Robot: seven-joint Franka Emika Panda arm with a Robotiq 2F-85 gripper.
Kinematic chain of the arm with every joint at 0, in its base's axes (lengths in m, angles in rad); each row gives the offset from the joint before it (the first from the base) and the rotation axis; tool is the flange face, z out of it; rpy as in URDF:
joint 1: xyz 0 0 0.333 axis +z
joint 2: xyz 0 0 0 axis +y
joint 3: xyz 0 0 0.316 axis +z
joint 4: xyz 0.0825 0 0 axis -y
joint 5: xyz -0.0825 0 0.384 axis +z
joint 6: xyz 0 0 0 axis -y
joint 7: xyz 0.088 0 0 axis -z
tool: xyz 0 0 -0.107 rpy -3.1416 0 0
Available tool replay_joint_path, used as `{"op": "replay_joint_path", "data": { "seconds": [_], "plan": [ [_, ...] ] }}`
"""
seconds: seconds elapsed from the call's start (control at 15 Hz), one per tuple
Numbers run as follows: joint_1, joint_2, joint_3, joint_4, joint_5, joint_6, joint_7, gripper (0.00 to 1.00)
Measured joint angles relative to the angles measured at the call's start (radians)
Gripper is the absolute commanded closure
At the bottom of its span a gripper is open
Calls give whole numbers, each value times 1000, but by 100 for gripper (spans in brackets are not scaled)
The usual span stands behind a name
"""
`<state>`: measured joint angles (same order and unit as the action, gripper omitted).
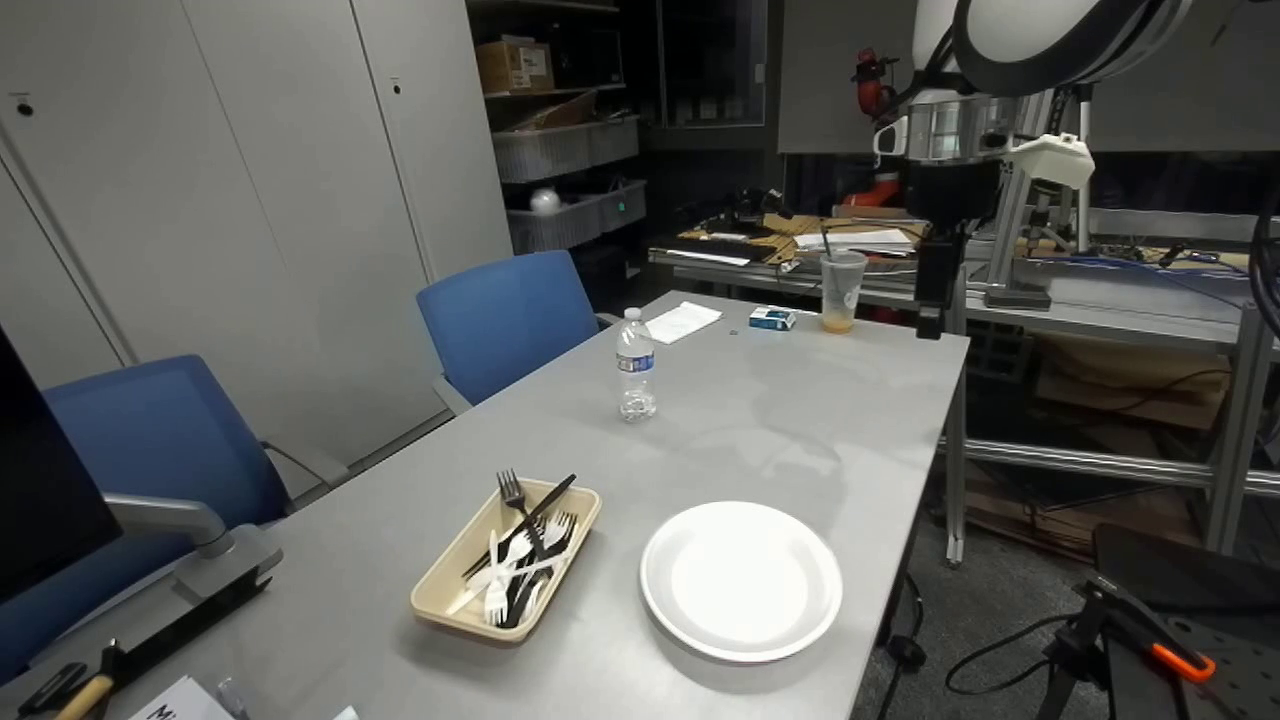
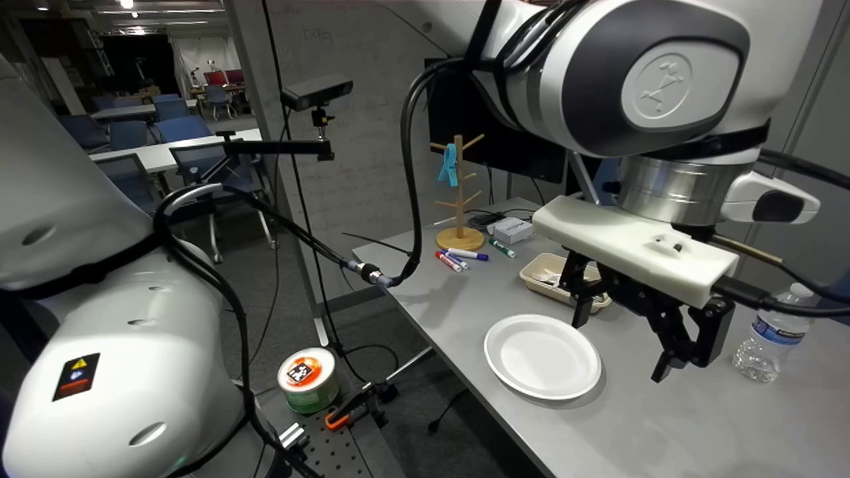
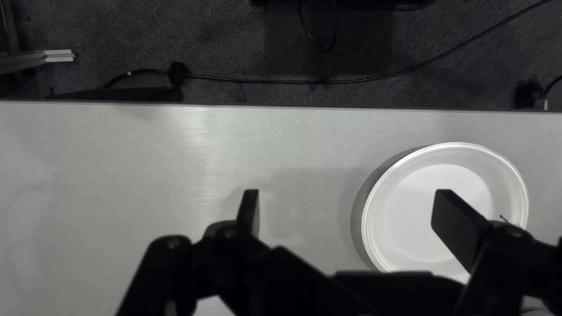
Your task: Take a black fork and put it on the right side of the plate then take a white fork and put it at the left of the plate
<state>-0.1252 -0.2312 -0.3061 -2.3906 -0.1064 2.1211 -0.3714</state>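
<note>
In both exterior views the plate (image 1: 741,582) (image 2: 542,357) lies flat on the table, white and round. Beside it a tan tray (image 1: 440,585) (image 2: 536,287) holds a jumble of black and white plastic cutlery. One black fork (image 1: 511,490) pokes its tines over the tray's far rim; a white fork (image 1: 496,602) lies among the pile. My gripper (image 2: 617,352) hangs above the table, fingers spread wide, nothing between them. From the wrist, the gripper (image 3: 347,193) looks down on the tabletop, its right finger (image 3: 459,226) overlapping the plate (image 3: 395,210) in view. Most handles in the tray are tangled.
A water bottle (image 1: 636,365) (image 2: 773,335) stands upright on the table, past the tray. Farther back are a plastic cup (image 1: 842,290), a small box (image 1: 772,318) and a paper (image 1: 684,322). Markers (image 2: 467,254) and a wooden stand (image 2: 459,239) occupy the far end.
</note>
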Motion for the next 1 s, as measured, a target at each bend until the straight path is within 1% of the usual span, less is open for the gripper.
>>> {"op": "replay_joint_path", "data": {
  "seconds": [0.67,1.0],
  "plan": [
    [0,0,0,0,0,0,0,0],
    [-2,8,14,0,-5,0,2,0]
  ]
}}
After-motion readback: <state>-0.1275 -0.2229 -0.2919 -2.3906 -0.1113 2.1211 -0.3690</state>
